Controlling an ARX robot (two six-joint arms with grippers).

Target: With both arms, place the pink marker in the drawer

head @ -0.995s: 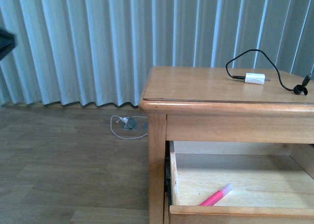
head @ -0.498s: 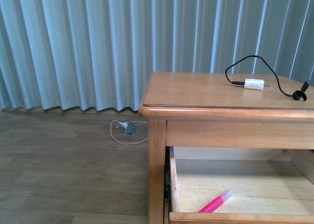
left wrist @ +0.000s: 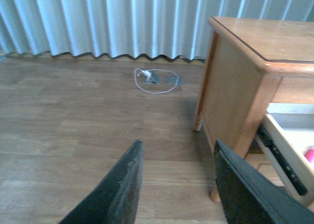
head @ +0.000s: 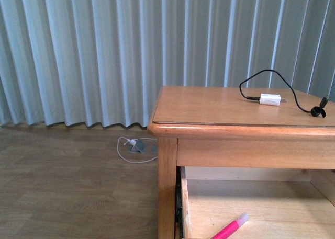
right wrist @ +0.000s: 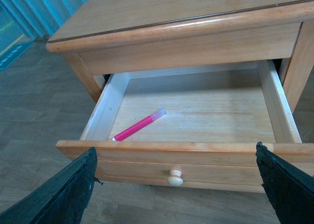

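the pink marker [right wrist: 139,125] lies flat inside the open drawer [right wrist: 221,167], just beyond the right gripper [right wrist: 175,150], whose fingers [right wrist: 68,189] are spread wide and empty to either side of the drawer front, the round knob [right wrist: 175,177] between them. the left gripper [left wrist: 177,143] is released too, holding nothing above the wooden floor [left wrist: 73,126], with the desk [left wrist: 235,87] off to one side of it. a white charger [head: 270,99] rests on the desk top, well away from both grippers.
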